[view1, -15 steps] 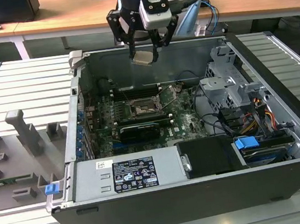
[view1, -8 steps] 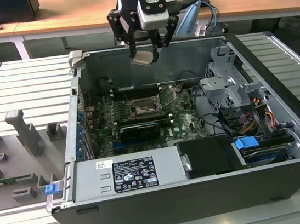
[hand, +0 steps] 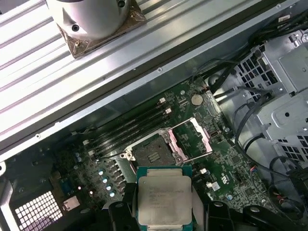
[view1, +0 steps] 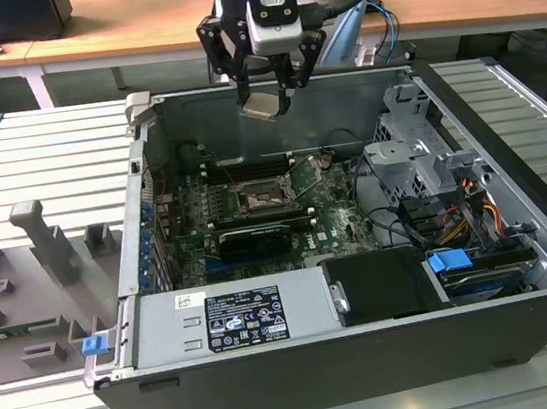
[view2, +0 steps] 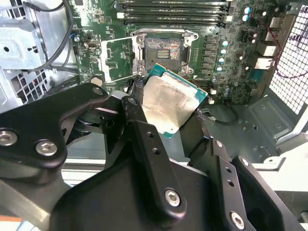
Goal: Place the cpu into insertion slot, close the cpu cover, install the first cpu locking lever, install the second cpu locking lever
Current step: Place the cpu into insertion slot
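Observation:
My gripper [view1: 265, 100] hangs above the open computer case, shut on the cpu [view1: 262, 105], a flat square chip with a silvery top. In the second wrist view the cpu [view2: 168, 103] [hand: 163, 199] sits tilted between the black fingers [view2: 139, 120]. The insertion slot [view1: 256, 199] [view2: 162, 48] [hand: 149, 155] lies well below it on the green motherboard [view1: 341, 221], bare and dark. The cpu cover [view2: 117, 58] [hand: 199, 137] is swung open, lying beside the slot.
Long memory slots [view2: 173, 7] run along one side of the socket. A black card [view1: 253, 237], a grey power supply [view1: 233, 316] and a metal drive cage [view1: 419, 160] with cables fill the case. A grey fixture tray [view1: 32, 287] lies at the exterior view's left.

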